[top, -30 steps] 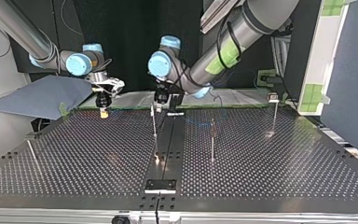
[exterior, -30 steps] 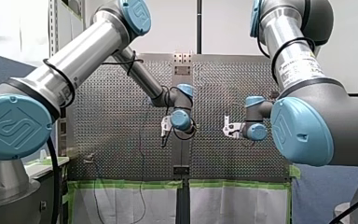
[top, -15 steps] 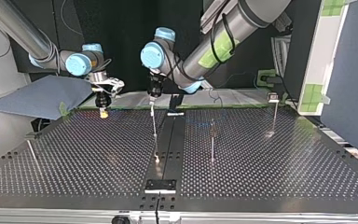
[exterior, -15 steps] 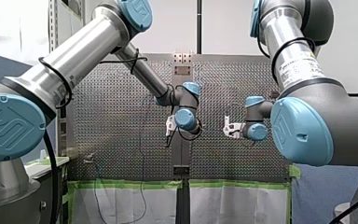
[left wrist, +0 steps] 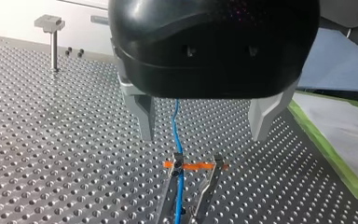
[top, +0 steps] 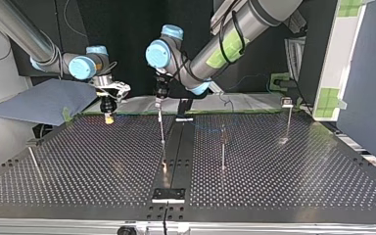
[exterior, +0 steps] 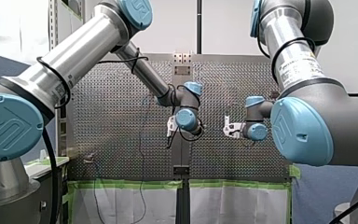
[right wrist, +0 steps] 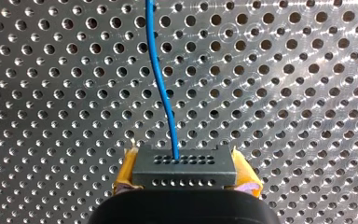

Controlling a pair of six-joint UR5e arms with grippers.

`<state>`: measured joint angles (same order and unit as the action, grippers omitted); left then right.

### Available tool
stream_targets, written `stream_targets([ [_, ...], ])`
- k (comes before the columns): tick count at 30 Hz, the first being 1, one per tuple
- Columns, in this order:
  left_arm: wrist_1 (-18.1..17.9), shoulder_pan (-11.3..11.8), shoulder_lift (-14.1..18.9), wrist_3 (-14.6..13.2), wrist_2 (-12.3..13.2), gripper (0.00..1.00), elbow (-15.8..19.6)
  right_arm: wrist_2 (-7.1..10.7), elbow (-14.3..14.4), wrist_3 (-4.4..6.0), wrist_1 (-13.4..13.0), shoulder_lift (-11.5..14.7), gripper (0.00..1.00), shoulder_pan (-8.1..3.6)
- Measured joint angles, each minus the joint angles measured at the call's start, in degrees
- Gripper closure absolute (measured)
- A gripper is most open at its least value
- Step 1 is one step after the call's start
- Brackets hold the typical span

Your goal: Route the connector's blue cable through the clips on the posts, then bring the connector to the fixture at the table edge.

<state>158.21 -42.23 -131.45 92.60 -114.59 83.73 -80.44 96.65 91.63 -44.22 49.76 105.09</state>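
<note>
My right gripper [right wrist: 185, 173] is shut on the black connector [right wrist: 184, 163], which sits between its yellow pads [right wrist: 127, 172]. The blue cable [right wrist: 161, 84] leaves the connector's face and runs ahead over the perforated plate. In the top view this gripper [top: 109, 116] hangs low at the far left. My left gripper [left wrist: 205, 137] is open, its metal fingers [left wrist: 144, 116] straddling the blue cable [left wrist: 177, 121]. The cable drops into a clip [left wrist: 179, 164] on a thin post marked with an orange band. In the top view my left gripper [top: 159, 102] hovers just over that post [top: 161, 129].
Other thin posts [top: 223, 149] [top: 288, 120] [top: 33, 161] stand on the table [top: 274, 176]. A black fixture plate [top: 168, 194] lies at the near edge of the top view. A grey-blue cloth [top: 44, 100] lies behind the right gripper. A block-headed post [left wrist: 52, 32] stands beyond the left gripper.
My left arm has swung toward the top view's left, bringing its open gripper over the centre post's clip. My right arm with the connector has stayed still.
</note>
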Motion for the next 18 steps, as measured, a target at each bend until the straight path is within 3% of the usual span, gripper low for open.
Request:
stream_targets([
  [18,0.0,-0.5,0.0,0.7,-1.1,0.00,0.0,0.01,0.0,0.05,0.4,0.0,1.00,0.05],
])
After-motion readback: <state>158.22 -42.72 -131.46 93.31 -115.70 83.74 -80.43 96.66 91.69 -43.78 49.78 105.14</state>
